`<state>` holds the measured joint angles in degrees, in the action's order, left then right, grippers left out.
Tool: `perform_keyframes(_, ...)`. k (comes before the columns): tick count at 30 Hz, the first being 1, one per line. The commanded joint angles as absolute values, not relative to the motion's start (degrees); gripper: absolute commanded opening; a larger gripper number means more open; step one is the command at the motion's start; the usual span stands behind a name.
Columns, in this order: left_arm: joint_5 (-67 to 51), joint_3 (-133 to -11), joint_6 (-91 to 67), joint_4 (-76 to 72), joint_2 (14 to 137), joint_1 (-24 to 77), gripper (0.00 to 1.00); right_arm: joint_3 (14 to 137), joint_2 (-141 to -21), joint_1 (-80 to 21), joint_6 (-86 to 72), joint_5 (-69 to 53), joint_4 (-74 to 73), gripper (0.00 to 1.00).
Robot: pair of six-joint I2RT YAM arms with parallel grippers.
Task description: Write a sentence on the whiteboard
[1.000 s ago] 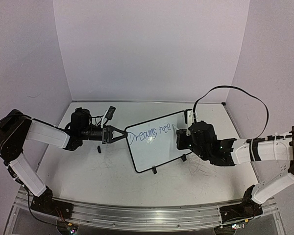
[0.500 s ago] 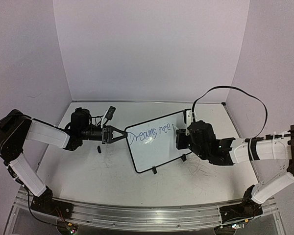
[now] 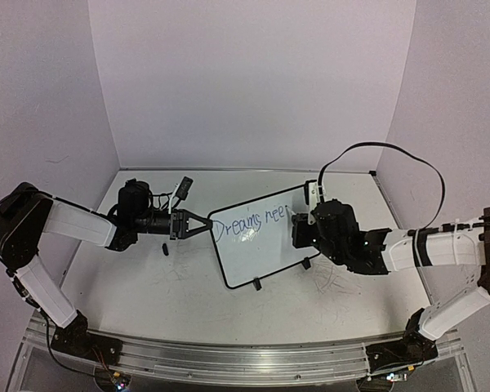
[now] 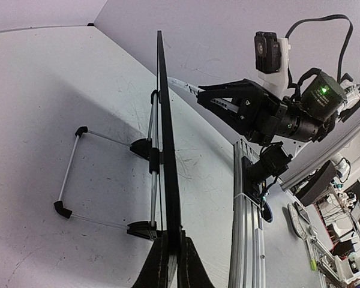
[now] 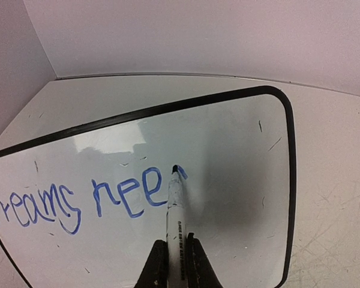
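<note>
Now your left gripper (image 4: 171,247) pinches the whiteboard (image 3: 257,253) edge; your right gripper (image 5: 174,255) clamps a marker (image 5: 174,207), tip on the sentence (image 5: 108,198)

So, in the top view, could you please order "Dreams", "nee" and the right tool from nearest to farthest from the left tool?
1. "Dreams", at the whiteboard's left, beside the left tool.
2. "nee", farther right along the line.
3. The right tool, holding the marker, at the whiteboard's right.

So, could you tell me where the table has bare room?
Free: the near table strip between the whiteboard feet and the arm bases, and the strip between board and rear wall. Crowded: the board's left edge, clamped by the left fingers, and its right side, where the right fingers hold the marker.
</note>
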<state>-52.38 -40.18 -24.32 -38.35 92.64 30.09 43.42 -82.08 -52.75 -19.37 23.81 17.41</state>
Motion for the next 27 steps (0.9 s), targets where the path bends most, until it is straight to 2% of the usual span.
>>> perform_keyframes(1,-55.46,-42.39,-25.22,-37.67,92.12,30.07,0.00,43.04,-82.65,-52.58,-20.12,21.76,18.37,0.00)
perform_keyframes(15,-55.58,-42.37,-25.39,-37.70,92.24,30.10,0.00,39.73,-81.22,-52.85,-22.36,22.67,17.16,0.00)
perform_keyframes(27,-55.92,-42.39,-25.57,-37.68,92.30,30.06,0.00,44.11,-82.49,-52.53,-19.88,26.59,18.47,0.00)
